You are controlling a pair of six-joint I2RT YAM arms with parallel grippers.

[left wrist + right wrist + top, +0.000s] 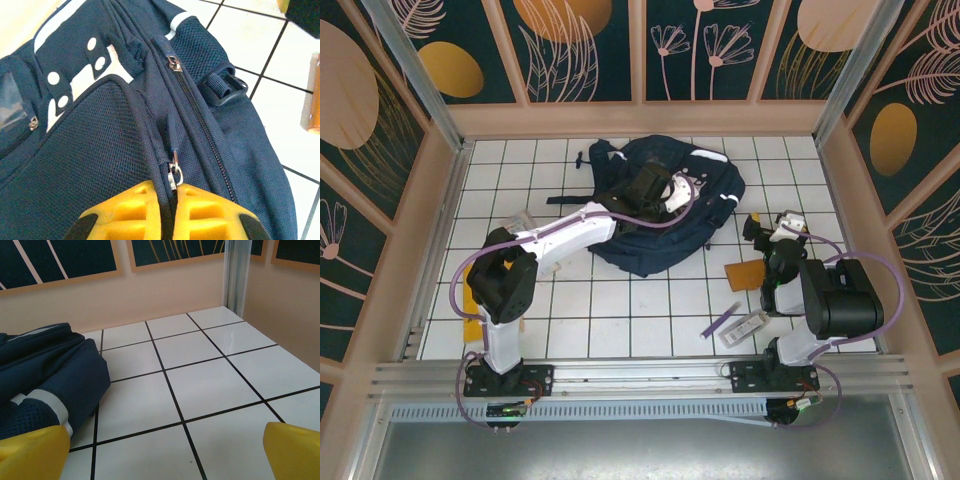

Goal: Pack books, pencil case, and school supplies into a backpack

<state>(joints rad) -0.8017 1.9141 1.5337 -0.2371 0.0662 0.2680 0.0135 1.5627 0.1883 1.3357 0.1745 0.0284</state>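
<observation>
Left hand [171, 189]: fingers pressed together, clamped on the metal zip pull [175, 172] of the backpack [100, 140]. The pull's lower end runs into the seam between the fingers, so how much of it is gripped cannot be told.

The backpack lies mid-width on the desk [620, 300], toward the far edge, with this hand on top of it.

Right hand [165, 445]: fingers wide apart, nothing between them, over bare tile near the right edge. The backpack is just to its left and not touching.

Orange book [745, 273]: flat between the backpack and the right edge.

Purple pen [722, 322] and clear pack [750, 325]: side by side near the near edge, right of the middle.

Second clear pack [520, 222]: left of the backpack, contents too small to make out.

Yellow book [470, 302]: at the left edge, largely hidden under the left arm [560, 235].
</observation>
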